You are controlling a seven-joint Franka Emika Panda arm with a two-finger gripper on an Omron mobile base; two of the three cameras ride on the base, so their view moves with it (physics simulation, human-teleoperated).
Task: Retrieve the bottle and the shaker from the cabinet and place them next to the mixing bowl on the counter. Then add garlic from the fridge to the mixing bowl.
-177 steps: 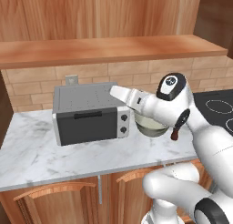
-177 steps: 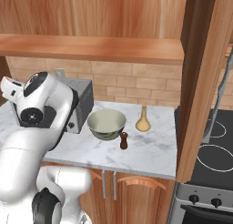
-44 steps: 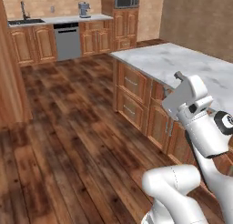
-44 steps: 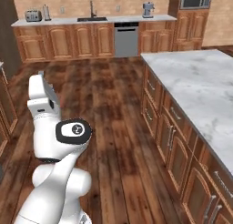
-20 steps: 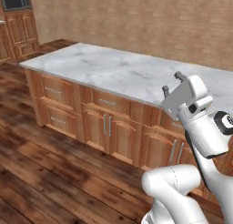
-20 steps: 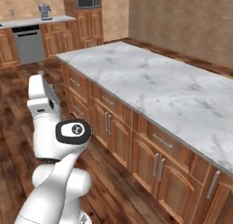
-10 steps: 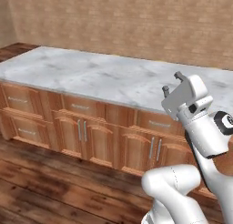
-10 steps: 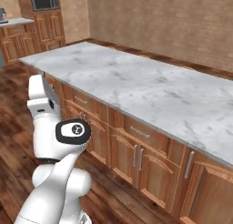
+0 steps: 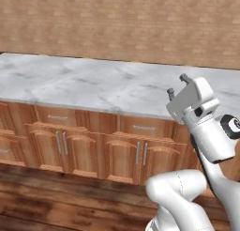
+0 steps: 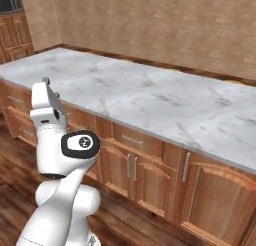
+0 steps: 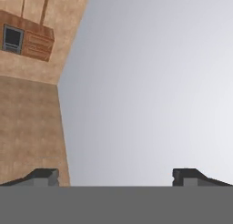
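The robot's gripper (image 9: 177, 84) is raised and pointing upward, its two fingers spread wide with nothing between them, poised in front of a long marble tabletop (image 9: 93, 84). Below and ahead of the gripper runs a row of wooden cabinets (image 9: 93, 150) with drawer fronts and metal door handles, their faces closed, standing on a dark wood floor (image 9: 56, 202). The tabletop stretches bare beyond the gripper, its near edge running the full width of the left base view and slanting away to the left in the right base view, open room all along it. Farther behind the gripper rises a brick wall (image 9: 117, 23). The right base view adds, far off past the gripper at the upper left, more wooden cabinetry (image 10: 12, 27) beside a dark appliance. The hand view, looking up along the dark fingertips (image 11: 43, 175), takes in a pale ceiling (image 11: 154, 82), a brick wall and distant wall cabinets with a dark oven-like panel (image 11: 12, 38). The bottle, shaker, mixing bowl and garlic cannot be located from these frames.
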